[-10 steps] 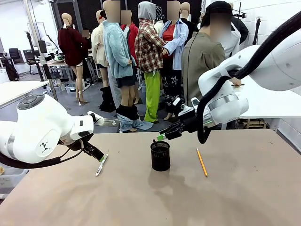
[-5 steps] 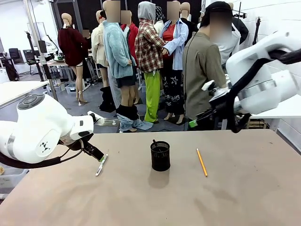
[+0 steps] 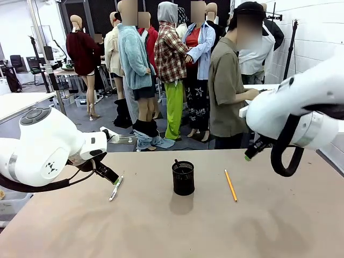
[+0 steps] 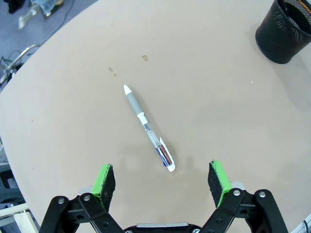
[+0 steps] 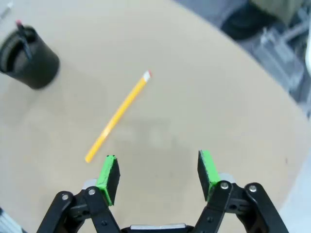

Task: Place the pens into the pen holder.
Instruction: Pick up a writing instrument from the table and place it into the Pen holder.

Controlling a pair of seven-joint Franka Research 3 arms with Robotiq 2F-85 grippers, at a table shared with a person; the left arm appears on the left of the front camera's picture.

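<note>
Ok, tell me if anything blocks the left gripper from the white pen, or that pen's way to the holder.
Nothing visible does. The left gripper hangs open right over the white pen, and only bare table lies between that pen and the pen holder.

Readable text: none can be made out in any view.
Left arm shell (image 3: 37, 145): carries a small dark emblem (image 3: 51, 167) of dots, with no letters or numbers legible on it.
Pen (image 4: 148, 130): clear barrel with blue and silver showing inside; any print is too small to tell.
Pencil (image 5: 118, 116): plain yellow-orange and blurred; no stamp or brand can be read.
</note>
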